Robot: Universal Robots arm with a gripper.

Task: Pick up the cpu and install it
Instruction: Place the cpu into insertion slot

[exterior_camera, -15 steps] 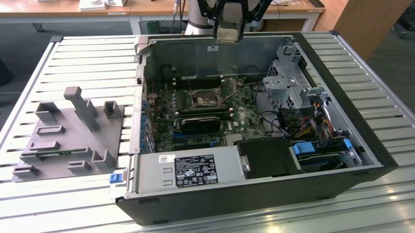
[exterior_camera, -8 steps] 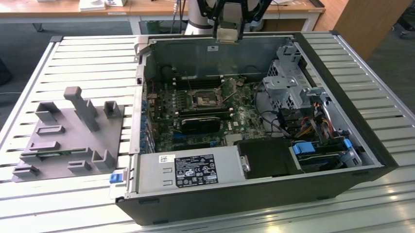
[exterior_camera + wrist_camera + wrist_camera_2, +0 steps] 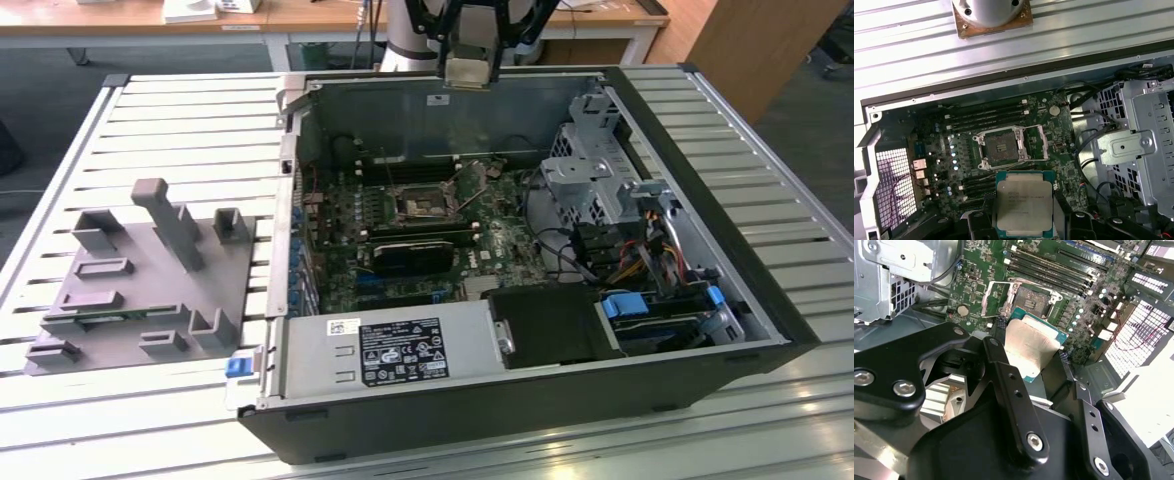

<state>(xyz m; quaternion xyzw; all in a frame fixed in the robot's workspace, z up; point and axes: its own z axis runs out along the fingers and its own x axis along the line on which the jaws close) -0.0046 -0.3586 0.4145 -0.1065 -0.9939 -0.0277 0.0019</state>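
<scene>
My gripper hangs above the far wall of the open computer case, shut on the cpu. In both wrist views the cpu is a flat square chip with a silvery top, clamped by its edges between two black fingers, level and in the air. Below it on the green motherboard lies the dark socket, empty, with its metal frame swung open beside it. The chip is above the socket and apart from it.
A grey fixture block sits on the slatted table at the exterior view's left. Inside the case are a long black card, a metal drive cage, coloured cables and a power supply.
</scene>
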